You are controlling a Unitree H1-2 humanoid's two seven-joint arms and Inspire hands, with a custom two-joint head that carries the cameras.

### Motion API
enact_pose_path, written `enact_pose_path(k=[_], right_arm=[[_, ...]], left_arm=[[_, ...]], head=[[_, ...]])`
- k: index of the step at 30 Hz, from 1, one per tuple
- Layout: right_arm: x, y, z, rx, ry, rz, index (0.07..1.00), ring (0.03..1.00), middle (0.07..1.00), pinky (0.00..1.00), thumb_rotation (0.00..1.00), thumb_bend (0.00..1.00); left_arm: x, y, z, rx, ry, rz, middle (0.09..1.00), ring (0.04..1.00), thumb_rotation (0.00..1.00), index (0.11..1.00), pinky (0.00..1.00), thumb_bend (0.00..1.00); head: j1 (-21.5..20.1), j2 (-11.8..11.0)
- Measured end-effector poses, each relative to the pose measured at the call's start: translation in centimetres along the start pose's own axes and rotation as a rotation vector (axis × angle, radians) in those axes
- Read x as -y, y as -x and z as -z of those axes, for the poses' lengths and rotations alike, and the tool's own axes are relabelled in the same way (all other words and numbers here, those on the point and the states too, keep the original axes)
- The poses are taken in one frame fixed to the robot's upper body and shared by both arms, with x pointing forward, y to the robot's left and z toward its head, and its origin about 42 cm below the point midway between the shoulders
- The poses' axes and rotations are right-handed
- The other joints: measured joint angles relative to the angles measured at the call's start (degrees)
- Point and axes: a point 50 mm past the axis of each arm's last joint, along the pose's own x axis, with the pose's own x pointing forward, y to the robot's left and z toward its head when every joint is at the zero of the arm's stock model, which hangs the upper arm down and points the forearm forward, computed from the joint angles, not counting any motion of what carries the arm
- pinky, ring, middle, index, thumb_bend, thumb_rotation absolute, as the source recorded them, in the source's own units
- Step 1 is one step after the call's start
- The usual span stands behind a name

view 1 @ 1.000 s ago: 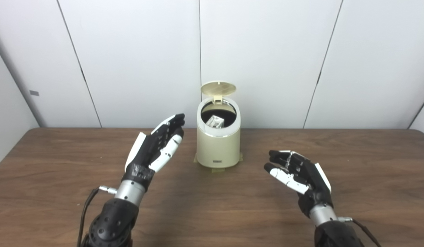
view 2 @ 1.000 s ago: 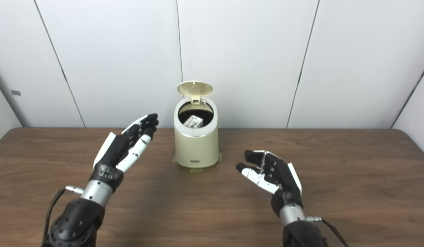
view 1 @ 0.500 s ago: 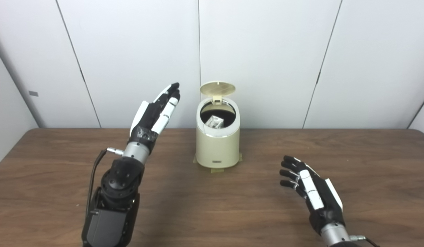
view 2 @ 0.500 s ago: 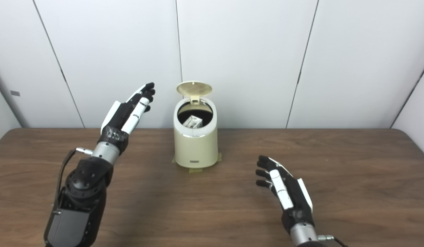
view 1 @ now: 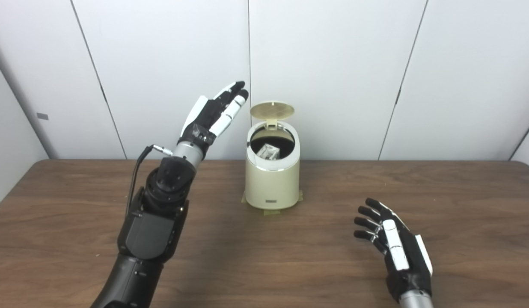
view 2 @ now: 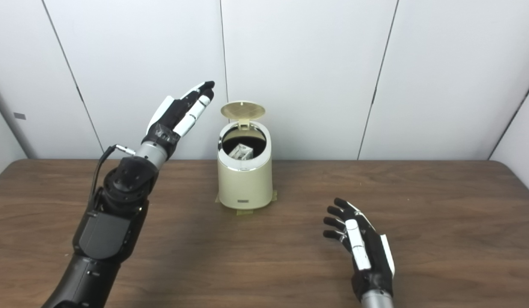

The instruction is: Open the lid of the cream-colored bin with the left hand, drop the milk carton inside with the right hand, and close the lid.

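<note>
The cream-colored bin (view 1: pixel 271 182) stands at the back middle of the wooden table (view 1: pixel 290 256). Its round lid (view 1: pixel 271 110) is flipped up and stands open behind the mouth. The milk carton (view 1: pixel 268 151) lies inside the bin, its pale top showing. My left hand (view 1: pixel 215 112) is open and empty, raised high with fingers straight, just left of the lid and apart from it. My right hand (view 1: pixel 395 248) is open and empty, low over the table at the front right.
Yellowish tape (view 1: pixel 271 209) shows under the bin's base. White wall panels (view 1: pixel 375 64) stand right behind the bin. The table's rounded far corners lie at left and right.
My left arm has risen and reached forward, bringing the hand up next to the open lid. My right hand has drawn back toward the front with its palm facing left. Bin and carton have not moved.
</note>
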Motion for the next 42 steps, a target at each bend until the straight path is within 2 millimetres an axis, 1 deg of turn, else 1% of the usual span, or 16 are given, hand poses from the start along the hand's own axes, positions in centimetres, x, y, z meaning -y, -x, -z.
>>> enact_pose_path(k=[2, 5, 8, 10, 13, 18, 21, 23, 26, 27, 28, 30, 32, 35, 38, 42], right_arm=[[0.0, 0.1, 0.1, 0.006, -0.003, 0.021, 0.811, 0.677, 0.719, 0.56, 0.54, 0.4], [-0.3, 0.2, 0.3, 0.017, -0.017, 0.038, 0.816, 0.66, 0.703, 0.56, 0.6, 0.37], [-0.4, 0.2, 0.8, 0.011, -0.041, 0.059, 0.793, 0.621, 0.668, 0.53, 0.77, 0.36], [-0.4, 0.1, 1.0, 0.023, -0.055, 0.082, 0.801, 0.613, 0.655, 0.53, 0.92, 0.38], [-0.3, -0.1, 1.0, 0.046, -0.056, 0.09, 0.81, 0.603, 0.646, 0.53, 0.99, 0.4], [-0.2, -0.3, 1.0, 0.064, -0.057, 0.103, 0.805, 0.601, 0.635, 0.53, 1.0, 0.39], [-0.3, -0.3, 1.0, 0.062, -0.059, 0.104, 0.806, 0.605, 0.632, 0.53, 1.0, 0.38], [-0.3, -0.5, 1.0, 0.06, -0.063, 0.106, 0.85, 0.62, 0.643, 0.55, 1.0, 0.36], [-0.3, -0.7, 1.3, 0.052, -0.067, 0.113, 0.915, 0.623, 0.651, 0.56, 0.99, 0.33], [-0.2, -0.8, 1.3, 0.054, -0.069, 0.118, 0.933, 0.625, 0.655, 0.55, 0.95, 0.32], [-0.2, -1.0, 1.3, 0.06, -0.071, 0.123, 0.937, 0.625, 0.657, 0.55, 0.93, 0.32], [-0.2, -1.1, 1.4, 0.074, -0.063, 0.131, 0.932, 0.622, 0.654, 0.55, 0.91, 0.33], [-0.2, -1.2, 1.4, 0.086, -0.04, 0.141, 0.927, 0.623, 0.65, 0.57, 0.89, 0.35], [-0.2, -1.3, 1.3, 0.107, -0.02, 0.144, 0.928, 0.632, 0.647, 0.59, 0.87, 0.38], [-0.3, -1.3, 1.2, 0.113, -0.003, 0.138, 0.929, 0.648, 0.652, 0.61, 0.88, 0.4], [-0.5, -1.4, 1.1, 0.134, 0.045, 0.119, 0.936, 0.669, 0.662, 0.65, 0.91, 0.43]], left_arm=[[0.2, -0.5, 0.0, 0.0, -0.015, 0.007, 0.916, 0.957, 0.95, 0.916, 0.92, 0.43], [0.4, -1.1, -0.1, 0.008, -0.039, 0.018, 0.889, 0.937, 0.96, 0.9, 0.9, 0.44], [0.9, -1.7, -0.5, 0.015, -0.091, 0.039, 0.86, 0.925, 1.0, 0.86, 0.88, 0.43], [1.3, -1.9, -0.9, 0.021, -0.109, 0.056, 0.82, 0.92, 0.99, 0.852, 0.91, 0.43], [1.5, -2.1, -1.2, 0.029, -0.122, 0.069, 0.802, 0.92, 1.0, 0.843, 0.93, 0.42], [1.9, -2.5, -2.1, 0.047, -0.163, 0.107, 0.769, 0.927, 1.0, 0.8, 1.0, 0.41], [2.0, -2.6, -2.2, 0.056, -0.199, 0.122, 0.727, 0.855, 1.0, 0.791, 0.99, 0.39], [1.9, -2.6, -2.1, 0.064, -0.229, 0.132, 0.716, 0.813, 1.0, 0.775, 0.94, 0.39], [1.9, -2.4, -1.9, 0.072, -0.329, 0.154, 0.729, 0.802, 1.0, 0.759, 0.85, 0.44], [2.0, -2.4, -1.9, 0.077, -0.377, 0.16, 0.727, 0.785, 1.0, 0.75, 0.79, 0.45], [2.1, -2.3, -1.8, 0.088, -0.439, 0.167, 0.735, 0.776, 1.0, 0.755, 0.75, 0.46], [2.1, -1.9, -2.0, 0.123, -0.571, 0.181, 0.763, 0.794, 1.0, 0.765, 0.72, 0.51], [1.9, -1.4, -2.4, 0.159, -0.716, 0.184, 0.776, 0.811, 0.99, 0.768, 0.74, 0.55], [1.8, -0.9, -2.8, 0.194, -0.867, 0.192, 0.78, 0.831, 0.94, 0.768, 0.82, 0.57], [2.1, -0.8, -2.9, 0.204, -0.921, 0.199, 0.768, 0.829, 0.91, 0.763, 0.87, 0.57], [2.4, -0.7, -2.8, 0.206, -0.97, 0.227, 0.764, 0.809, 0.97, 0.767, 0.86, 0.58]], head=[[-0.09, -0.09], [-0.44, -0.18], [-0.53, -0.27], [-0.53, -0.61], [-0.7, -1.05], [-1.06, -1.41], [-1.32, -1.5], [-1.41, -1.41], [-1.32, -1.5], [-1.32, -1.5], [-1.15, -1.32], [-1.23, -1.15], [-1.32, -0.97], [-1.23, -0.53], [-1.41, -0.18], [-1.5, 0.26]])
